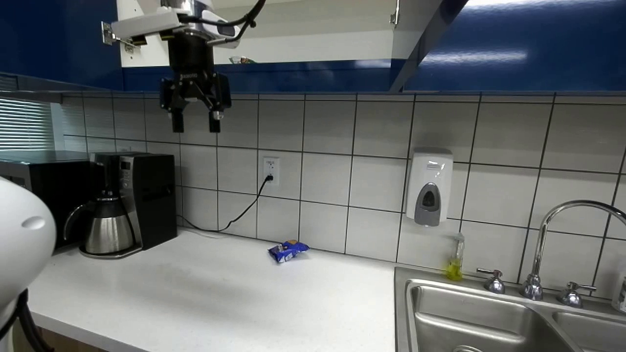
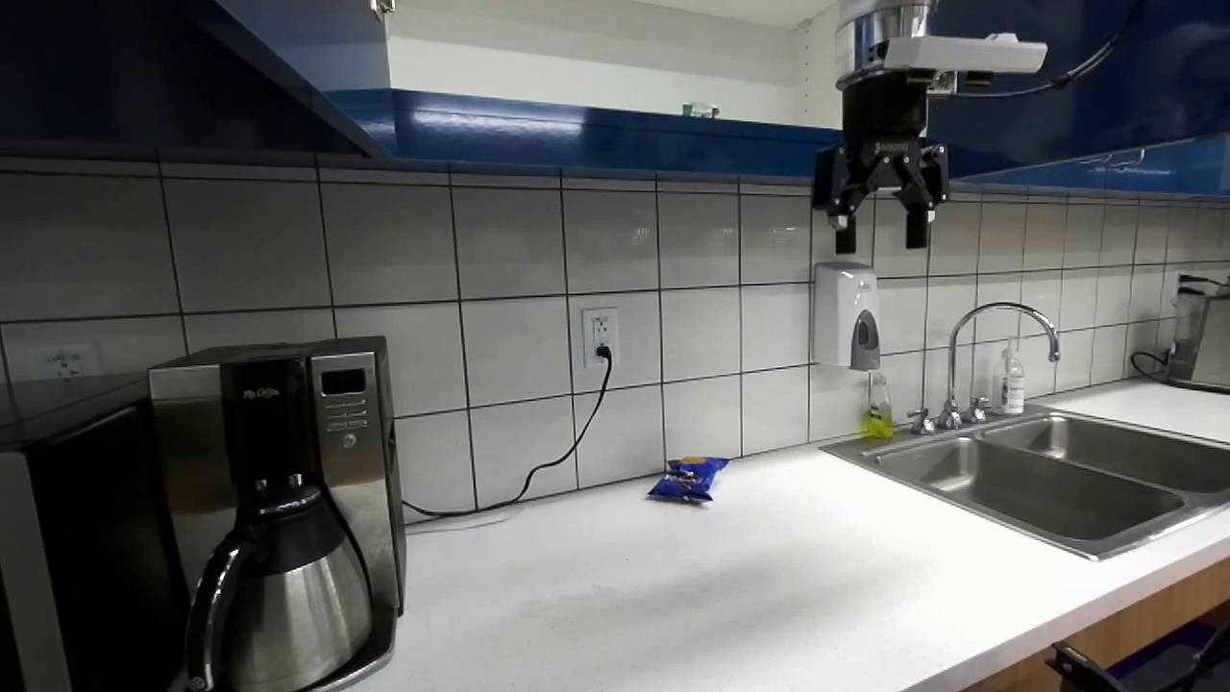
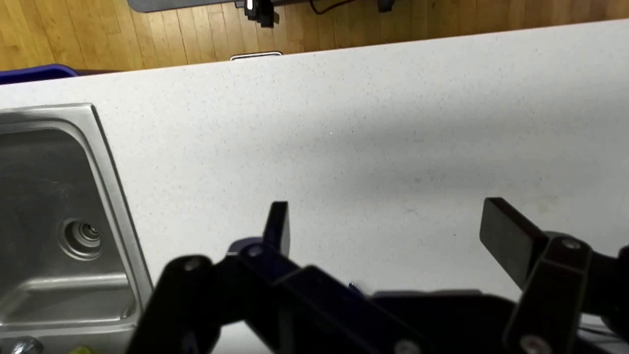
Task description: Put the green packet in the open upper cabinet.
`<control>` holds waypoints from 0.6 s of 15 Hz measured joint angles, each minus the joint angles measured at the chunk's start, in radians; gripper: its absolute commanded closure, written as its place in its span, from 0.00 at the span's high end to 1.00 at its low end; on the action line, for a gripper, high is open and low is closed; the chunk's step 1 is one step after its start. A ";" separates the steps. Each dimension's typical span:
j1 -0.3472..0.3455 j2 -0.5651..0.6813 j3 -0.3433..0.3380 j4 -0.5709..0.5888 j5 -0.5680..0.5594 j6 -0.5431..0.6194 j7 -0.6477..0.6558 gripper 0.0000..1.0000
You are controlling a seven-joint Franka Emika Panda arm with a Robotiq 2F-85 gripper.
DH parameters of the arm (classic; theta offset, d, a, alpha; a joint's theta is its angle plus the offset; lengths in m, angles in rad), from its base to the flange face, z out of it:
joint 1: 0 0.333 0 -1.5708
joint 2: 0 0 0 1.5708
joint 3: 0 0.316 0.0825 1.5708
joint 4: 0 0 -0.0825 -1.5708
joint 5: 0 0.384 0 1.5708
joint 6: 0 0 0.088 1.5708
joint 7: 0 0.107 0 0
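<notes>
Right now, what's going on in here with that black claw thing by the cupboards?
A robot's end effector hangs open above the white counter, holding nothing. Over the front edge of the open upper cabinet peeks a small item with green on it; that may be the packet meant for the cabinet, already put away, but most of it is hidden. A blue packet lies untouched on the counter near the tiled wall.

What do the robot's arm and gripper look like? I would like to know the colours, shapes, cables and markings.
The gripper is black and jointed, with two blocky fingers and pale lettering too small to read. Above it are a silver collar and a white bar; a black cable runs outside. The arm is white and smoothly rounded in an exterior view.
</notes>
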 measured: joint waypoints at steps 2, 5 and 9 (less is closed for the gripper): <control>0.008 0.000 0.016 -0.060 0.000 0.023 0.000 1.00; 0.016 0.005 0.034 -0.137 0.001 0.048 0.002 1.00; 0.016 0.017 0.044 -0.179 0.001 0.064 0.006 1.00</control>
